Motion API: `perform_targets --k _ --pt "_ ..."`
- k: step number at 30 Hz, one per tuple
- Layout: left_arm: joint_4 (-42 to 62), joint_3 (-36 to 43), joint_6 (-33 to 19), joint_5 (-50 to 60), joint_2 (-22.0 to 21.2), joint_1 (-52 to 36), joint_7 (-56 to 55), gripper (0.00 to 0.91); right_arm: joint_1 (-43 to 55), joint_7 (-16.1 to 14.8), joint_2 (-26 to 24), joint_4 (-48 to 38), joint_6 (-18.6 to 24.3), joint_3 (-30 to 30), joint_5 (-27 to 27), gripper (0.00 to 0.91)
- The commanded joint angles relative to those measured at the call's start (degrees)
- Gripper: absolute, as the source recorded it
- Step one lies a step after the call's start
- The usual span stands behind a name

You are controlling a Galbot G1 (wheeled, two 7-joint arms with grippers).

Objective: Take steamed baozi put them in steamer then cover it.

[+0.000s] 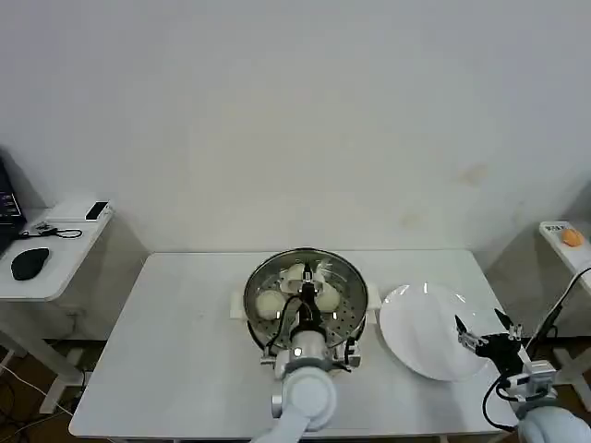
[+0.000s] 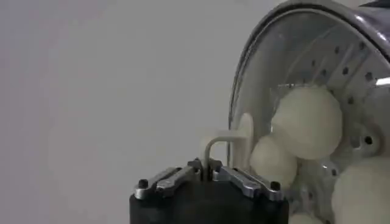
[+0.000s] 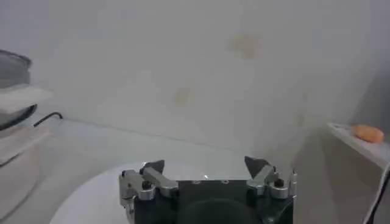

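Note:
The steamer (image 1: pixel 353 306) stands at the middle of the white table, with steamed baozi (image 1: pixel 269 303) on its perforated tray. The glass cover (image 2: pixel 286 55) is over the steamer's mouth, and several baozi (image 2: pixel 306 122) show through it. I cannot tell whether its rim rests on the pot. My left gripper (image 1: pixel 307 297) (image 2: pixel 207 167) is above the pot's centre, shut on the cover's cream-white handle (image 2: pixel 224 140). My right gripper (image 1: pixel 483 330) (image 3: pixel 206 164) hangs open over the near right edge of the white plate (image 1: pixel 416 323), with nothing between its fingers.
The plate (image 3: pixel 91 195) lies right of the steamer and holds nothing. A side table (image 1: pixel 55 254) with a mouse stands at the far left. A small shelf with an orange object (image 1: pixel 572 237) (image 3: pixel 367 132) is at the far right. A wall runs behind the table.

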Motion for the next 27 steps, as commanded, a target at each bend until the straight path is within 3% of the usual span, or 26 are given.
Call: perform_targets --k 1,27 --pt "-0.62 0.05 -0.06 -2.5 0.06 0.19 -2.51 0.907 -0.04 -0.02 0.18 -0.1 0.11 -0.12 -0.04 0.907" --pt "-8.16 -0.31 -1.31 -3.13 0.32 3.66 -0.46 0.907 0.45 -0.09 -0.4 -0.63 0.12 -0.46 -0.09 0.907"
